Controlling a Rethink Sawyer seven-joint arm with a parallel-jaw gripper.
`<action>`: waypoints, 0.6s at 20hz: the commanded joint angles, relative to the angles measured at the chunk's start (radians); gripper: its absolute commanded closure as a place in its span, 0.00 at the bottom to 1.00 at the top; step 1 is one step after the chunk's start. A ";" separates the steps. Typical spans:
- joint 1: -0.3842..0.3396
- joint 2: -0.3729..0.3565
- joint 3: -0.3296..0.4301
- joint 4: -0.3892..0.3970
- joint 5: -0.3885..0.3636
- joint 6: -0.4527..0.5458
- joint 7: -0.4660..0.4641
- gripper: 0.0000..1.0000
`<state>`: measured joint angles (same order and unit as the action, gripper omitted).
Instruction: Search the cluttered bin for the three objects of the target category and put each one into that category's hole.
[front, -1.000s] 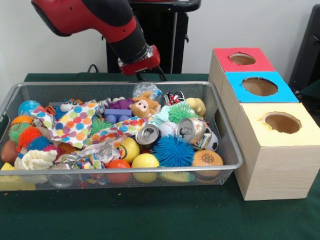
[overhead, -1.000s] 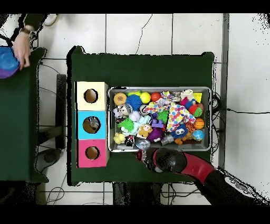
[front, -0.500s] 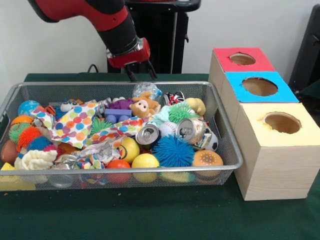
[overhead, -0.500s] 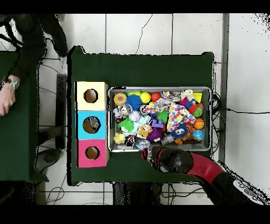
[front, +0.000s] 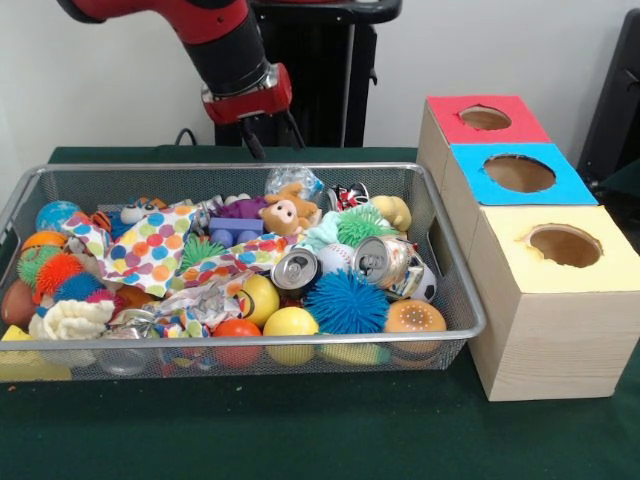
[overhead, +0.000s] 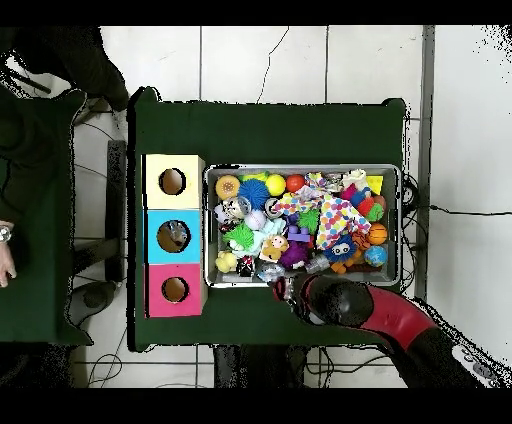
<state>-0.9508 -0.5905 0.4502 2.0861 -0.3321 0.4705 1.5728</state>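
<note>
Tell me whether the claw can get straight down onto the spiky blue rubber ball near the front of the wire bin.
Probably yes. The spiky blue rubber ball lies on top of the pile with nothing over it. The claw hangs above the bin's far rim, so it would have to cross the bin first.

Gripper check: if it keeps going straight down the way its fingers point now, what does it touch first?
Probably the far rim of the wire mesh bin; the open gripper hangs over that edge. Depth is unclear, so it may instead reach the green tablecloth just behind.

Probably a robotics lab: green-clothed table (overhead: 270, 135) on tiled floor (overhead: 300, 60), loose cables (overhead: 95, 135).
</note>
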 joint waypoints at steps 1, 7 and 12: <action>0.058 -0.056 -0.038 -0.057 0.062 0.086 0.137 0.00; 0.152 -0.059 -0.147 -0.110 0.141 0.062 0.263 0.00; 0.226 -0.054 -0.248 -0.138 0.258 0.090 0.354 0.00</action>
<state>-0.7844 -0.6365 0.3250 2.0753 -0.2067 0.4705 1.5843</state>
